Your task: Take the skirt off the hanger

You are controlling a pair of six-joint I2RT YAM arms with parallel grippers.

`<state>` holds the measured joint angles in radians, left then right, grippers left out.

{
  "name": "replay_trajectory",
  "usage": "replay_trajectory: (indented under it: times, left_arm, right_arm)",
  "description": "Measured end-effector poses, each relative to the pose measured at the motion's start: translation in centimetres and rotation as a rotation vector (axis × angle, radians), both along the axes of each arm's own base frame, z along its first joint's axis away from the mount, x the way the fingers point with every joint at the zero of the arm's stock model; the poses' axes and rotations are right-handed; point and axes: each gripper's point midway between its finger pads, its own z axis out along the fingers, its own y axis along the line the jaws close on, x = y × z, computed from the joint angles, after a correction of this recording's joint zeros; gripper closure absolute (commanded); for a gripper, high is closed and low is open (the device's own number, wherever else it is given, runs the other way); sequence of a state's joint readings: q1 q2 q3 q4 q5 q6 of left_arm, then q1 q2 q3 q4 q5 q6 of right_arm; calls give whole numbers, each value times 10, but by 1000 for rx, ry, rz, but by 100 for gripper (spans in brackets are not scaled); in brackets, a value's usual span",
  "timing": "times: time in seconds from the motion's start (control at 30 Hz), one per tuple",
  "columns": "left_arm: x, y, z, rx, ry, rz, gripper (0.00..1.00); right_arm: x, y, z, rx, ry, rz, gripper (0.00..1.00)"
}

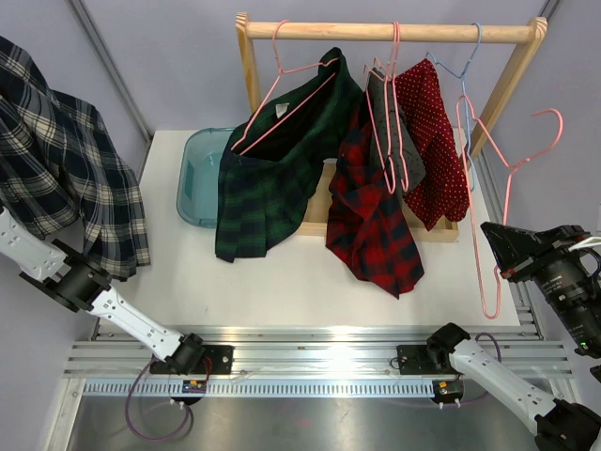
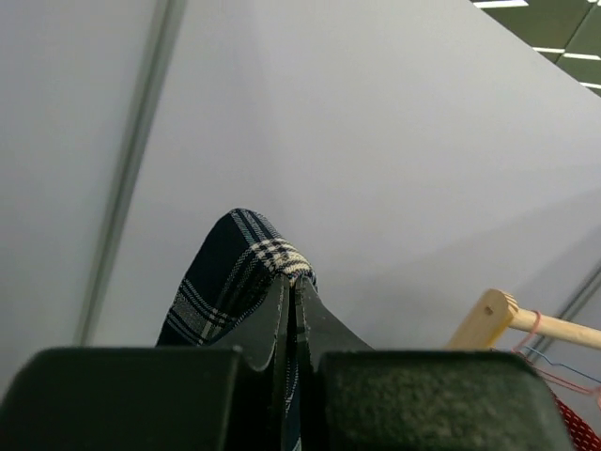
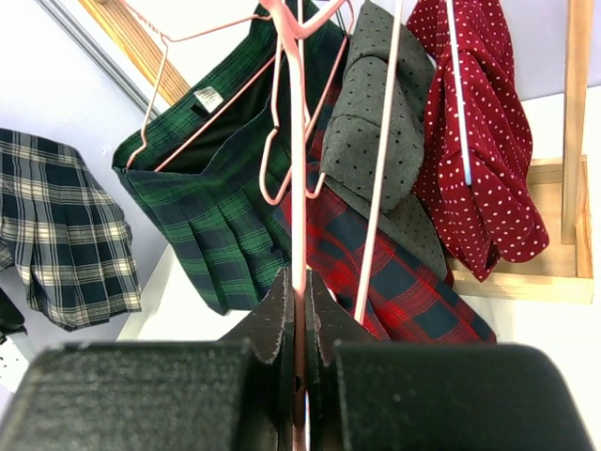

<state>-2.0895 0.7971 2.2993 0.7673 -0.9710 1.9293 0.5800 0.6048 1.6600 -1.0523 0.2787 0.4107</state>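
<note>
Pale grey walls seen on all sides, crossed by slanted metal strip. White worktop edged by aluminium rail at near side. Wooden rack set at back. Ceiling light strips glimpsed in left wrist view.

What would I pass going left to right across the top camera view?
navy plaid skirt → teal tub → green plaid skirt → red plaid skirt → red polka-dot garment → empty pink hanger
</note>
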Motion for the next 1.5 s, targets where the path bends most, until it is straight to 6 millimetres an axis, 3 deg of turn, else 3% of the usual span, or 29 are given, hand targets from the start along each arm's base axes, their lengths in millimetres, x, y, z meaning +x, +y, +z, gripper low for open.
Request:
replay_trajectory:
  times: [0.17, 0.3, 0.43, 0.53, 0.67, 0.77, 0.93, 1.0, 1.13, 1.23, 1.5]
  left_arm:
    - [4, 19, 14, 62, -96, 61, 100]
    - [-1, 15, 21, 130, -162, 73, 100]
    - [-5, 0, 11, 146, -119, 49, 100]
    - [-12, -24, -16, 183, -58, -1, 100]
    - [-22, -56, -73, 314, -1, -72, 100]
    - [-26, -67, -105, 247, 78, -107, 100]
    - [-41, -91, -123, 192, 93, -100, 100]
    - [-48, -103, -127, 226, 73, -94, 100]
    - [-59, -125, -156, 337, 87, -129, 100]
    - [-64, -136, -146, 309, 103, -136, 100]
    - [-121, -226, -41, 389, -72, -34, 100]
  right_arm:
    - [2, 1, -3, -5, 7, -1, 100]
    - [7, 4, -13, -21, 28, -1, 100]
    - [11, 7, -22, -44, 48, 1, 100]
    - [12, 8, -24, -58, 48, 8, 100]
    - [13, 12, -27, -82, 46, 28, 100]
    - [12, 15, -29, -91, 49, 45, 100]
    - [10, 20, -30, -90, 48, 76, 100]
    - [8, 24, -32, -88, 46, 100, 100]
    - [-1, 36, -36, -80, 36, 190, 100]
    - [-6, 42, -39, -78, 38, 231, 100]
    - [-7, 44, -39, -74, 40, 241, 100]
